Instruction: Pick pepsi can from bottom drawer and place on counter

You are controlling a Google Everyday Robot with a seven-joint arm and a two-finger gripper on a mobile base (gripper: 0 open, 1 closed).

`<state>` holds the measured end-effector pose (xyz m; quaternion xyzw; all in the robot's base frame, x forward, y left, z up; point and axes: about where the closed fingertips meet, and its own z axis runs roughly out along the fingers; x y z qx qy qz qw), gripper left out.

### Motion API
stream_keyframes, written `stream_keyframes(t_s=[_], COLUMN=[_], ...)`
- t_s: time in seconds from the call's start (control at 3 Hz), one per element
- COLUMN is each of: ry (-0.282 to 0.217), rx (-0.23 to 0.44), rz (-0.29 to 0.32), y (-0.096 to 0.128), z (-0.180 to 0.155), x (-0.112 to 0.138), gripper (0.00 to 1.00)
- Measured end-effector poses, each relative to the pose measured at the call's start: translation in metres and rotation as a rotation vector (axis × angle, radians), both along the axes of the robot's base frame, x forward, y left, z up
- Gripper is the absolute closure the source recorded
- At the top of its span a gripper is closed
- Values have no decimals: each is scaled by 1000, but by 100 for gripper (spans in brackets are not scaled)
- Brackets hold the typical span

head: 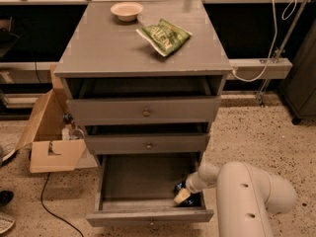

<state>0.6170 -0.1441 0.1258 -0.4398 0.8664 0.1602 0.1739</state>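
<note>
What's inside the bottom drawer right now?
The tool sits in the bottom drawer's front right corner, against a blue can that it mostly covers.
</note>
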Motion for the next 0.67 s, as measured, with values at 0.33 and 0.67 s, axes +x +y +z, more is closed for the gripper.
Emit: stream_keyframes(t_s=[0.33,0.67], ry=[2,2], rx=[-17,-17], rz=[-8,-8], y=[-7,-4], z=[1,1], x=[-7,-6], gripper=[0,15])
